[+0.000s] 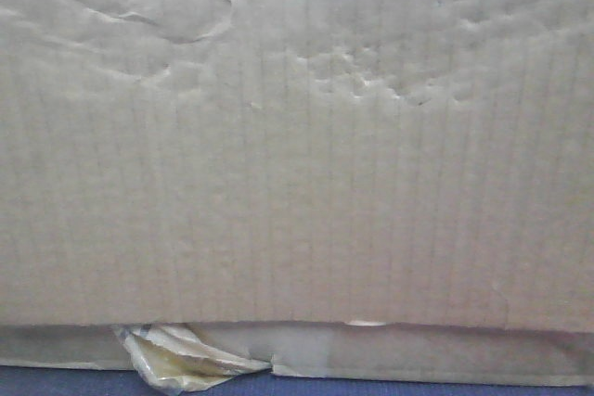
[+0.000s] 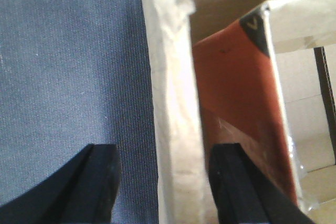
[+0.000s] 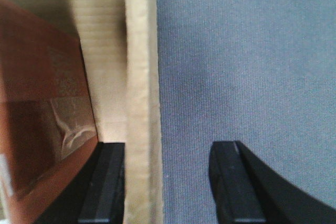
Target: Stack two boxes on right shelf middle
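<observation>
Box [image 1: 297, 155] top and sides off-frame

The sort of place cannot be told for sure; what shows suggests a packing or storage setting. A dented corrugated cardboard box [image 1: 297, 155] with peeling yellowish tape [image 1: 176, 359] fills the front view above a strip of plain blue cloth [image 2: 68, 66]. In the wrist views an orange-brown pack [image 3: 37, 103] lies inside cardboard walls.

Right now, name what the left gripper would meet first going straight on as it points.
Likely the rim of the tan corrugated cardboard box wall, which the open left gripper straddles; how far off is unclear.
</observation>
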Robot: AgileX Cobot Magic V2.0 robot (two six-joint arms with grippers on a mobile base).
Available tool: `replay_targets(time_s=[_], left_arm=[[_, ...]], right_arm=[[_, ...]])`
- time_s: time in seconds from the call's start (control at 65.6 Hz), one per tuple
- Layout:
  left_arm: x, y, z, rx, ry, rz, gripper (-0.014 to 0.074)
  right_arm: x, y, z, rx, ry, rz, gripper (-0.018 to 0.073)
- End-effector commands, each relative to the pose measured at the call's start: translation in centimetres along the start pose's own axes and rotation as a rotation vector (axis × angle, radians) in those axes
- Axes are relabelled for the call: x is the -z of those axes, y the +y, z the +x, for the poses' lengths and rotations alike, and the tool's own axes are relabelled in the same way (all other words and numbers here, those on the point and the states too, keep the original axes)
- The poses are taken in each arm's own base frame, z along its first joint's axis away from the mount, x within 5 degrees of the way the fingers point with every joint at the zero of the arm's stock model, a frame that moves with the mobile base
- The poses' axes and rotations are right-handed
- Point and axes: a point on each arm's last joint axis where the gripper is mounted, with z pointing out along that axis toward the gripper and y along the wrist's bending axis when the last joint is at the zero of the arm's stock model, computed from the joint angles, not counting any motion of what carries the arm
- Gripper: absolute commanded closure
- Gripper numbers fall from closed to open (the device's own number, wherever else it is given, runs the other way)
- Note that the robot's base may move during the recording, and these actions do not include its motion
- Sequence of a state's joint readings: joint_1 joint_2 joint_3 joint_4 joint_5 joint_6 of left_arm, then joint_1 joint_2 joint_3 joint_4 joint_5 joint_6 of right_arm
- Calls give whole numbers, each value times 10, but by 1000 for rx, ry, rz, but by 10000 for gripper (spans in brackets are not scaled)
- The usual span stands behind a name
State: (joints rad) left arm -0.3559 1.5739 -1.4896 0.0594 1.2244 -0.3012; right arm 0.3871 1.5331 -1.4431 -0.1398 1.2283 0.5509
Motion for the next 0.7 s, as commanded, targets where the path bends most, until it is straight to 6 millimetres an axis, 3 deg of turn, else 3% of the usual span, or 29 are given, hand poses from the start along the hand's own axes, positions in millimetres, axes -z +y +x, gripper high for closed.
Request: replay_targets(time_s=[0.0,0.488,0.594,0.686], left_arm=[[0,0,0,-6,-2,1,299],[0,0,0,-6,-2,1,301],[0,0,0,-6,-2,1,353],[0,-1,0,-4,0,6,524]], right_arm=[[0,2,1,14,-2,-8,312],[-6,6,2,36,15,-4,330],[-6,6,2,36,15,-4,448],[-6,5,1,39,10,3,671]])
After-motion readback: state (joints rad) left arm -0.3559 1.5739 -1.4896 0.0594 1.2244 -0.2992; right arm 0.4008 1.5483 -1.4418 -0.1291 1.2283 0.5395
